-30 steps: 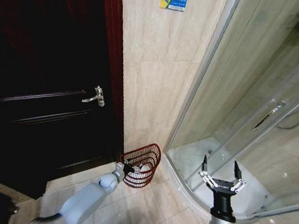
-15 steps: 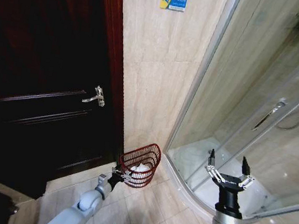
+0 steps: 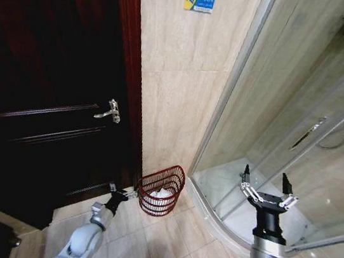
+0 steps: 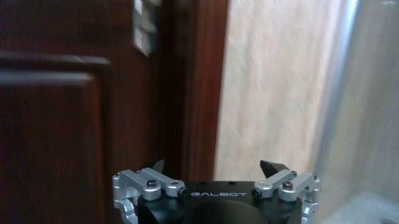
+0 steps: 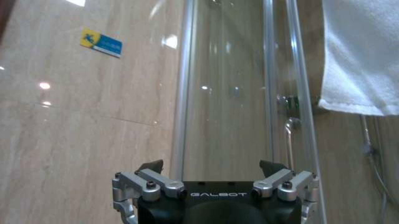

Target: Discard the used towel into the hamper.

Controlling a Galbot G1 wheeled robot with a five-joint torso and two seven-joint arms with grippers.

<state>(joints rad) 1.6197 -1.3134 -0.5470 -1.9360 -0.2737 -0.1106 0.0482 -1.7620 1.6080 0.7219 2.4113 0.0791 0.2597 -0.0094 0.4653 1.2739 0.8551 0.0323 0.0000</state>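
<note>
Gaping left claw beside hamper; right claw gapes before hanging towel.

Glossy dark wood door, polished stone-look wall tiles, wiry hamper.

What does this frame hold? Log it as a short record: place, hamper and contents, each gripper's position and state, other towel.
place: bathroom corner between a dark wooden door and a glass shower enclosure
hamper: hamper on the tiled floor against the wall
contents: something white lies inside, apparently the towel
left gripper: left gripper low beside the hamper, on the door side, open and empty
right gripper: right gripper raised before the shower glass, open and empty
other towel: white towel hanging in the shower area
</note>
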